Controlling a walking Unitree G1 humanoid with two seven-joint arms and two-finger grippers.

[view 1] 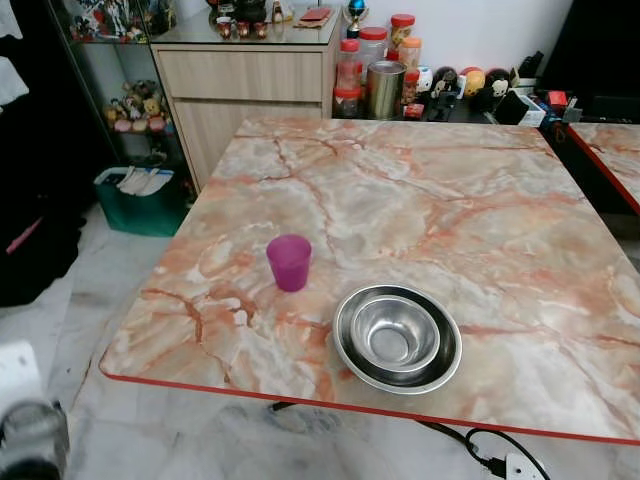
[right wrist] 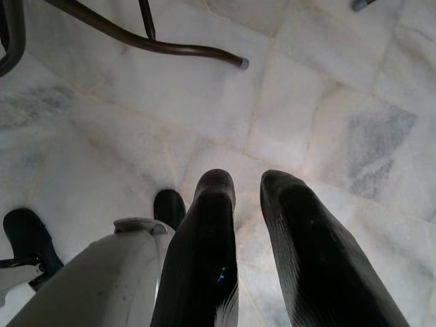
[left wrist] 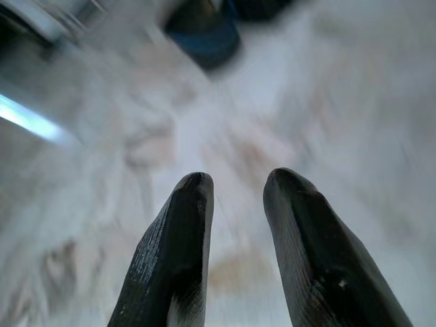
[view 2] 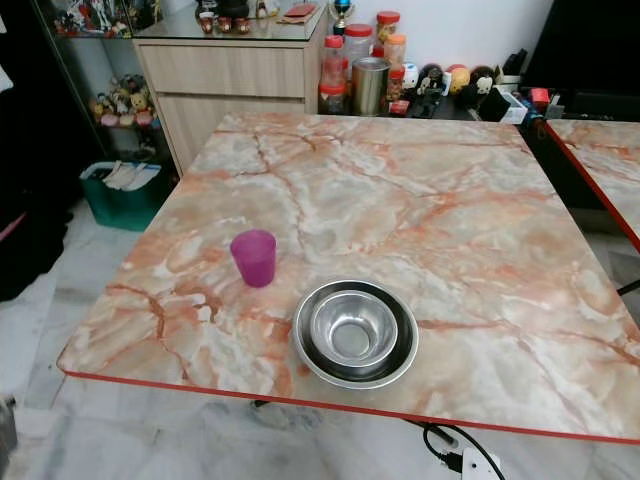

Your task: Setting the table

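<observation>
A purple plastic cup (view 1: 289,262) stands upright near the front left of the marble-patterned table (view 1: 470,190). To its right, close to the front edge, a small steel bowl (view 1: 396,333) sits nested inside a larger steel bowl (view 1: 440,368). My left gripper (left wrist: 238,178) hangs at about table height over the blurred pale floor, fingers slightly apart and holding nothing; its silver wrist (view 1: 30,440) is near the table's front left corner. My right gripper (right wrist: 248,178) also points down at the floor tiles, with a narrow gap between its fingers and nothing in it.
A wooden cabinet (view 1: 245,80) stands behind the table, with jars and a metal tin (view 1: 384,88) beside it. A green bin (view 1: 140,205) sits on the floor at left. A second table (view 1: 612,150) adjoins at right. A cable and power strip (view 1: 505,462) lie under the front edge.
</observation>
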